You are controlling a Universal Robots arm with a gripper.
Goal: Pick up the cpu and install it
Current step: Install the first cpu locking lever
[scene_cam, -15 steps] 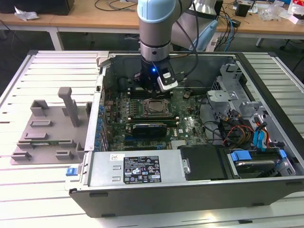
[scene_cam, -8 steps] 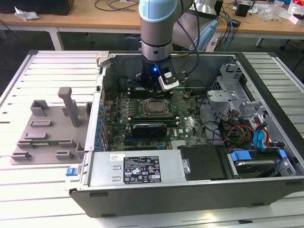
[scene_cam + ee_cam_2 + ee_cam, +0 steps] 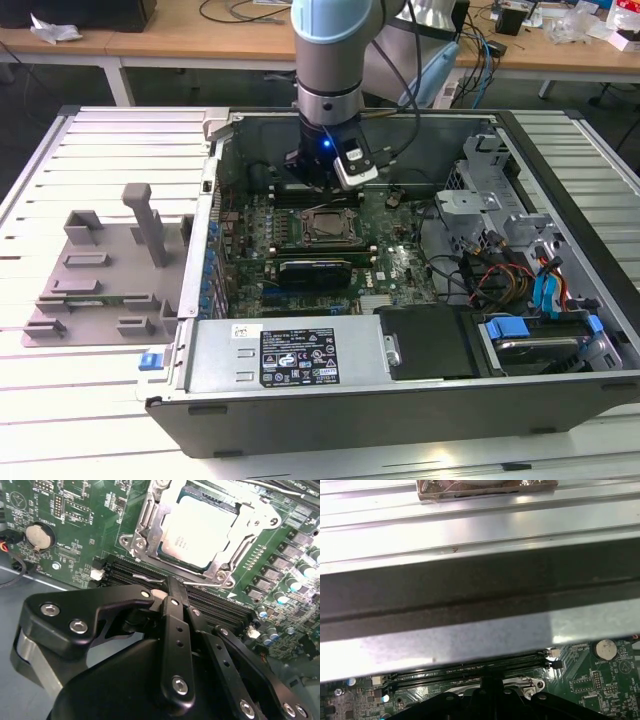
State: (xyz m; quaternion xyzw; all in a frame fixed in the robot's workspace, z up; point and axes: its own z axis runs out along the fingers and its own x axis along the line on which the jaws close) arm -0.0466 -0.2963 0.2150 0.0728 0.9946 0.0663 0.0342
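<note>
A silver-topped cpu lies flat in the metal socket frame of a green motherboard inside an open computer case laid on its side. In the second wrist view the chip, near-square with no clear long axis, faces up, its edges parallel to the frame and to the black memory slots beside it.

The black gripper hangs just above those slots, beside the socket, its fingers drawn together with nothing between them. In the exterior view the arm comes down into the case over the board's far edge, the gripper just beyond the socket.

The case rests on a white slatted table. On the exterior view's left, right beside the case, sits a grey plastic fixture tray. A wooden desk strewn with cables runs along the back of the room. The first wrist view shows the case's metal wall rising above the board's edge.
</note>
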